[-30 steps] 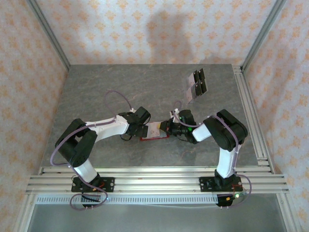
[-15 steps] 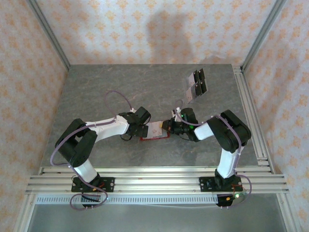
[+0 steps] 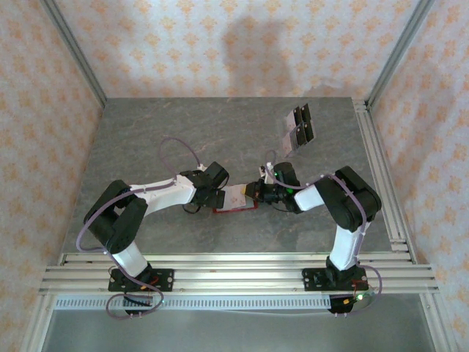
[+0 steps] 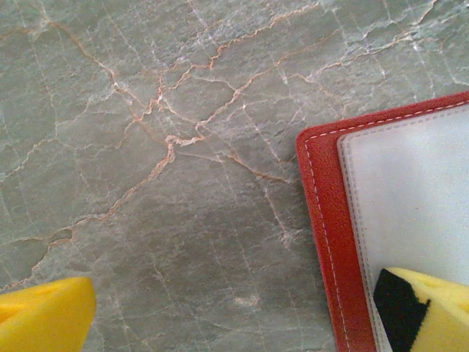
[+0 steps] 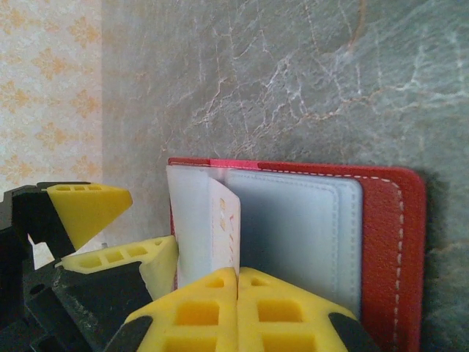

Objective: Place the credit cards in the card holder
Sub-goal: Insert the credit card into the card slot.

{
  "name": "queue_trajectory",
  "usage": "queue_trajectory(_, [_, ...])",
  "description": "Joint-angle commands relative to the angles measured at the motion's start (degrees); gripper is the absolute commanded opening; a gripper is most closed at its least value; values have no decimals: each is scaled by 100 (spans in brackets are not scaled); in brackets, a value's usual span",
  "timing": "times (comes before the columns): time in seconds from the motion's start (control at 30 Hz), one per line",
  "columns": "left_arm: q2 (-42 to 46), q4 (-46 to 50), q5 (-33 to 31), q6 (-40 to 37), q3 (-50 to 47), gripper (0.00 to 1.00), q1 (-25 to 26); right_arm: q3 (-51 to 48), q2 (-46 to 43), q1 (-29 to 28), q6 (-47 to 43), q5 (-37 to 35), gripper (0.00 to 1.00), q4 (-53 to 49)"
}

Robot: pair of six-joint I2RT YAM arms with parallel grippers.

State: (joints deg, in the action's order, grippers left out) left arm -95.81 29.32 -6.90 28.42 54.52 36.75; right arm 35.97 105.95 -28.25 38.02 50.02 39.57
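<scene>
Since a second ago my right elbow has swung outward and the wrist has drawn back a touch from the card holder's middle; my left arm and the holder have kept their places.

My right gripper (image 5: 237, 292) is clenched, its yellow fingers (image 5: 198, 312) pressed together on the lower edge of a credit card (image 5: 224, 224). That pale card stands on edge against the holder's clear pocket, beside the grey lining. From above, this gripper (image 3: 258, 193) sits at the holder's right end.

My left gripper (image 4: 238, 315) is spread wide and grasps nothing. One fingertip (image 4: 429, 308) lies over the corner of the holder's frosted pocket, though I cannot tell whether it presses down; the other hangs over bare table (image 4: 146, 147). From above, it (image 3: 218, 195) is at the holder's left end.

The card holder (image 5: 392, 242) lies open and flat on the marble table (image 3: 168, 132), between my two grippers. The other credit cards (image 3: 299, 126) lie in a small cluster near the far right corner, well apart from it.
</scene>
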Motion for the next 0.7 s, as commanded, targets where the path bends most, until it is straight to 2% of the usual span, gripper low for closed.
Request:
queue_trajectory(0.0, [-124,266,-147,-21,24,100,16,111,49,-80,-178,105,0,-183])
queue_trajectory(0.47, [-139,260,-143,-4,27,100,25,275,222,-215,-70,-60,0,-140])
queue_trajectory(0.67, [-133,258,-137,-3,16,100,25,232,233,-208,-40,-361,0,-158])
